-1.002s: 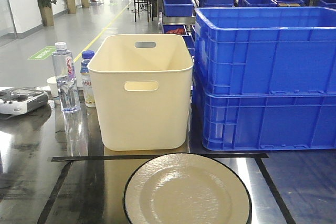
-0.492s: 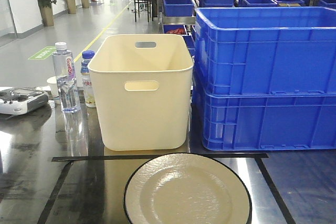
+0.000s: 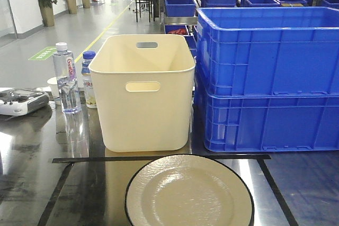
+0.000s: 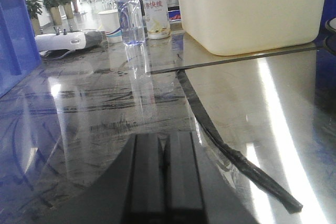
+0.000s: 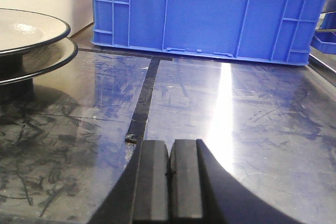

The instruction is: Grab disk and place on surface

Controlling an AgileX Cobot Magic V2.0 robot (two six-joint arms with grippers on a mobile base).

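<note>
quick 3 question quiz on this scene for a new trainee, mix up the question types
1. True or false: the left gripper holds the plate.
2. What stands right of the cream bin? A) blue crates B) water bottle C) potted plants
3. Fill in: the right gripper is ____ over the dark tabletop.

Key:
1. False; it is shut and empty.
2. A, the blue crates.
3. Shut.
</note>
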